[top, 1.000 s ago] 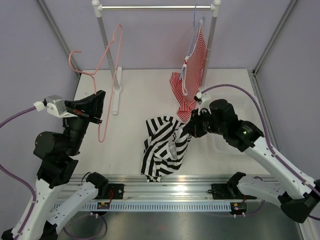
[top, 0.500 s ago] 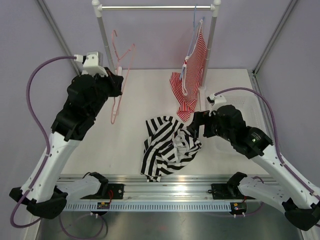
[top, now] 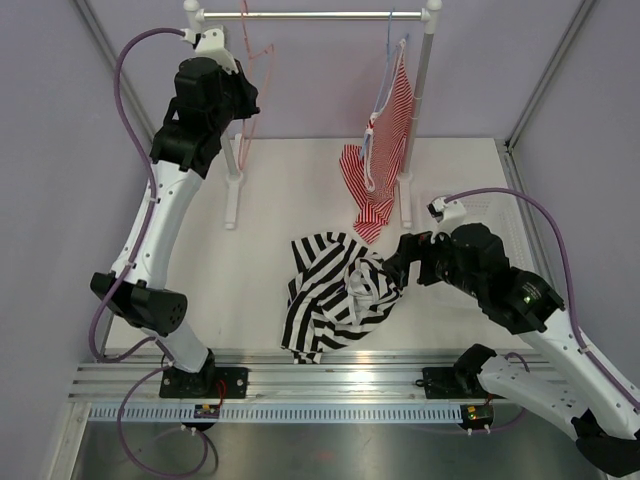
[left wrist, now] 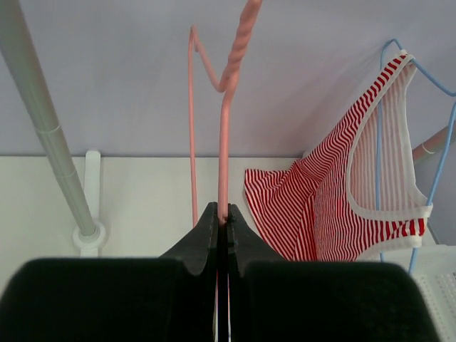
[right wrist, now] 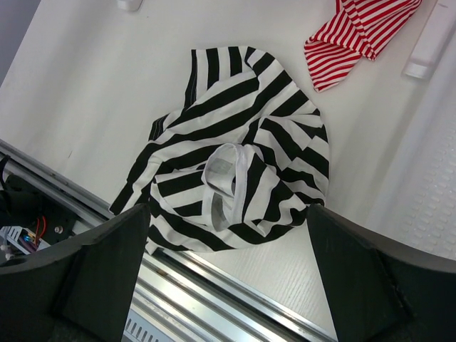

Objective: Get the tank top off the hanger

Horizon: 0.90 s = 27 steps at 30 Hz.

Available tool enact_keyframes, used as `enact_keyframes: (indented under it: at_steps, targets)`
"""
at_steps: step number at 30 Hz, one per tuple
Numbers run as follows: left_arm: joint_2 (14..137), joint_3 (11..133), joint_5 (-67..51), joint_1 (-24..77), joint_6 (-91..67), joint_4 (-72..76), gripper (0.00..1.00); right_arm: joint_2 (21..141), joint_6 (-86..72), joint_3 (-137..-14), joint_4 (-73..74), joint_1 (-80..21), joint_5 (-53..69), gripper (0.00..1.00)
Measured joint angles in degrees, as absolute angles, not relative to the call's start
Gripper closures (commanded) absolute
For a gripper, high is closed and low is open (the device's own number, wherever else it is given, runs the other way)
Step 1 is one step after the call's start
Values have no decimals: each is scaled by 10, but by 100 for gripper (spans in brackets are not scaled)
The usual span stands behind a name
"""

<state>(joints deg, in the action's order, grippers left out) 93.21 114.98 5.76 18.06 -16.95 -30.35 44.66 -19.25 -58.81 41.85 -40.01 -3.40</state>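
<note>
The black-and-white striped tank top (top: pixel 335 295) lies crumpled on the table near the front edge, free of the hanger; the right wrist view shows it (right wrist: pixel 235 178) with its white neck band on top. My right gripper (top: pixel 392 268) hovers at its right side, open, with nothing between the fingers (right wrist: pixel 226 214). The pink wire hanger (top: pixel 246 28) is bare and held at the left end of the rail. My left gripper (top: pixel 252 102) is shut on its wire; the left wrist view shows the hanger (left wrist: pixel 224 135) rising from the pinched jaws (left wrist: pixel 221 214).
A red-and-white striped top (top: pixel 385 140) hangs on a light blue hanger (top: pixel 392 35) at the right end of the metal rail (top: pixel 320 15), its hem resting on the table. The rack's posts (top: pixel 213 90) (top: pixel 420 100) stand at the back. A white perforated basket stands at the right.
The left arm has swung back from the front left and carried the pink hanger to the rail. The right gripper has opened, let the tank top drop, and drawn back to the right.
</note>
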Motion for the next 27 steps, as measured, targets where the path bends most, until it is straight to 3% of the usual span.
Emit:
enact_keyframes:
  at_steps: [21, 27]
  targets:
    - [1066, 1296, 23, 160, -135, -261, 100, 443, -195, -552, 402, -400, -1, 1]
    - [1116, 1316, 23, 154, -135, -272, 95, 443, -199, -547, 401, -400, 12, 1]
